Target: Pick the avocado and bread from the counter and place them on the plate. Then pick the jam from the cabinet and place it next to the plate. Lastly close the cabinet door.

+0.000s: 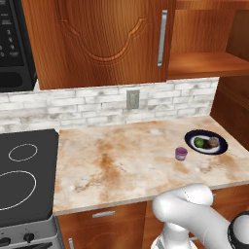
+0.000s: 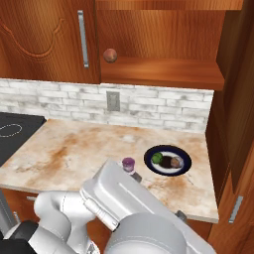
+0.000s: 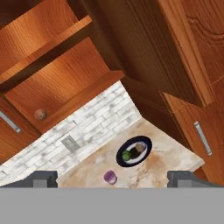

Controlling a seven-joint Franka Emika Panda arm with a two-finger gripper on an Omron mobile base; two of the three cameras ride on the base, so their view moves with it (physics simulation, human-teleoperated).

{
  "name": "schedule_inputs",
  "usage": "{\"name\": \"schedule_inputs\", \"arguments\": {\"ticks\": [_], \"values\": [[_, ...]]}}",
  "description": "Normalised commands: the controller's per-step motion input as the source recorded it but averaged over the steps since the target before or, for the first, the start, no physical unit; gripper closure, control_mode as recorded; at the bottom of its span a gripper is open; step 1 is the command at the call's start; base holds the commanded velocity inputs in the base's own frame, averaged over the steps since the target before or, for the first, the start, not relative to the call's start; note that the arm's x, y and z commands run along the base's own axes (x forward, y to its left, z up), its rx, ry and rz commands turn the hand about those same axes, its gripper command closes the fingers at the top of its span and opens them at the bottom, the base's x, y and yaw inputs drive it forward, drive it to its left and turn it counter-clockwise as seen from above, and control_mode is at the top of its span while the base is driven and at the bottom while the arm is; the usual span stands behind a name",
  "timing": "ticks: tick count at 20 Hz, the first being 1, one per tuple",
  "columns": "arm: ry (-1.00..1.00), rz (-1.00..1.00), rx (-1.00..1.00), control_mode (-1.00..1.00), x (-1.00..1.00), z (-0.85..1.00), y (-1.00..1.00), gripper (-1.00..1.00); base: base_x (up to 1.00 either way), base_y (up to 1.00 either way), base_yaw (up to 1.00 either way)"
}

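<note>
Your fingers (image 3: 43, 178) stand wide apart and hold nothing. Ahead of them, the avocado (image 3: 127, 155) and bread (image 3: 139, 148) lie on the plate (image 3: 145, 141), and the jam (image 3: 110, 177) stands on the counter (image 3: 166, 153) just beside it. Only the cabinet door (image 3: 188, 48) seems left: I judge you must reach its edge and push it shut.

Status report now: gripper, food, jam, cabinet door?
Gripper open, empty. Avocado and bread on plate. Jam beside plate. Cabinet door not yet closed.
</note>
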Motion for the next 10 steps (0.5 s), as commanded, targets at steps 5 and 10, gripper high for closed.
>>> {"name": "schedule_inputs", "arguments": {"ticks": [5, 10], "values": [[-0.06, -0.01, 0.00, -1.00, -0.06, 0.22, -0.43, -1.00, 0.00, 0.00, 0.00], [-0.02, -0.02, 0.00, -1.00, -0.12, 0.19, -0.56, -1.00, 0.00, 0.00, 0.00]]}}
